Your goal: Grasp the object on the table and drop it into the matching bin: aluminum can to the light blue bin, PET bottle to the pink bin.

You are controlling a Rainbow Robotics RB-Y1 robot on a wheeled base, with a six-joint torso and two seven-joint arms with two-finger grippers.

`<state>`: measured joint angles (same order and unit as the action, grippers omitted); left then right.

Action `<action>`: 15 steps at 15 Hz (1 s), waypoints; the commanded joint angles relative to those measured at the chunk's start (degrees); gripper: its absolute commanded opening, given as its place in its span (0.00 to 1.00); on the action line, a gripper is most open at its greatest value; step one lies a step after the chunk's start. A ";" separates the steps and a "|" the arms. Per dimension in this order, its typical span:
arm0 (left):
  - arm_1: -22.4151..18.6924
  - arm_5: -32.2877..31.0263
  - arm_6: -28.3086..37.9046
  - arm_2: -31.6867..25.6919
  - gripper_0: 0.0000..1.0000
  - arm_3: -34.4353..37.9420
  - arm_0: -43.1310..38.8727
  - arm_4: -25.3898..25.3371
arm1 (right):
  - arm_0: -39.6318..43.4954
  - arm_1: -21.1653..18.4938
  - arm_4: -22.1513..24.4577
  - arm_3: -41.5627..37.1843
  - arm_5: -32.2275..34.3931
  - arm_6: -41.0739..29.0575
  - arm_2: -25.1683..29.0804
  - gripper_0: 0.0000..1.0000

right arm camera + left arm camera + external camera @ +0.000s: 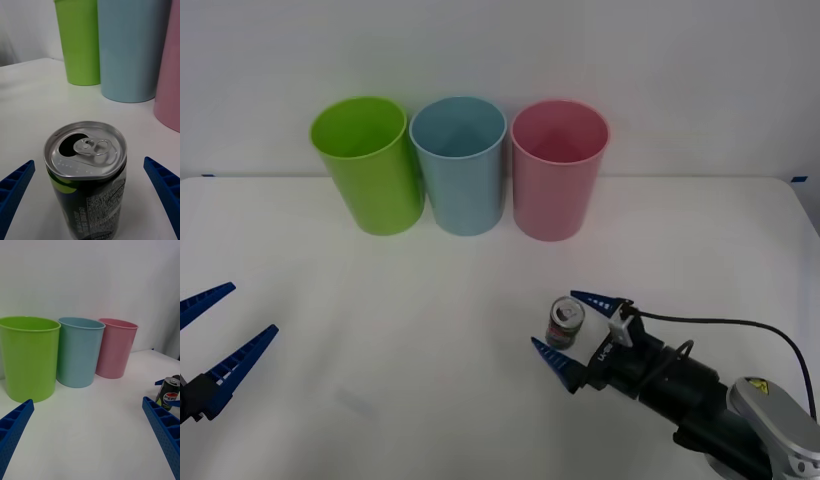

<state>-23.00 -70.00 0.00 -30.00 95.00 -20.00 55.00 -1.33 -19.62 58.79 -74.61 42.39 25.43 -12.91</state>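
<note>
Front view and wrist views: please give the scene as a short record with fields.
object: aluminum can, upright on the table, pull tab opened
right gripper: open, fingers on both sides of the can, not touching
left gripper: open, waiting at the table's left side
bins: lime green bin, light blue bin, pink bin, in a row at the far side
target: light blue bin

Lime green bin (368, 163) upright, leftmost in row, w/ white wall (680, 50) behind.
</note>
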 commanded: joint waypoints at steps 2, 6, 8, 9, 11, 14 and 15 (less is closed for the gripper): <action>0.00 0.00 0.00 0.00 1.00 0.00 0.00 0.00 | -0.16 0.11 0.01 0.00 -1.08 0.15 -0.45 1.00; 0.00 0.00 0.00 0.00 1.00 0.00 0.00 0.00 | -0.34 0.20 -0.08 0.00 -1.17 0.50 -0.45 0.50; 0.00 0.00 0.00 0.00 1.00 0.00 0.00 0.00 | -0.34 0.29 -0.43 0.00 -1.08 1.03 -0.45 0.00; 0.00 0.00 0.00 0.00 1.00 0.00 0.00 0.00 | -0.43 0.37 -0.52 0.00 -1.08 1.29 -0.54 0.00; 0.00 0.00 0.00 0.00 1.00 0.00 0.00 0.00 | -0.43 0.37 -0.52 0.00 -1.08 1.38 -0.45 0.00; 0.00 0.00 0.00 0.00 1.00 0.00 0.00 0.00 | -0.34 0.46 -0.61 0.00 -1.17 1.73 -0.54 0.00; 0.00 0.00 0.00 0.00 1.00 0.00 0.00 0.00 | -0.43 0.46 -0.61 0.00 -1.17 1.82 -0.45 0.00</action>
<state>-23.00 -70.00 0.00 -30.00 95.00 -20.00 55.00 -1.72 -19.17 58.21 -74.61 41.23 27.17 -13.43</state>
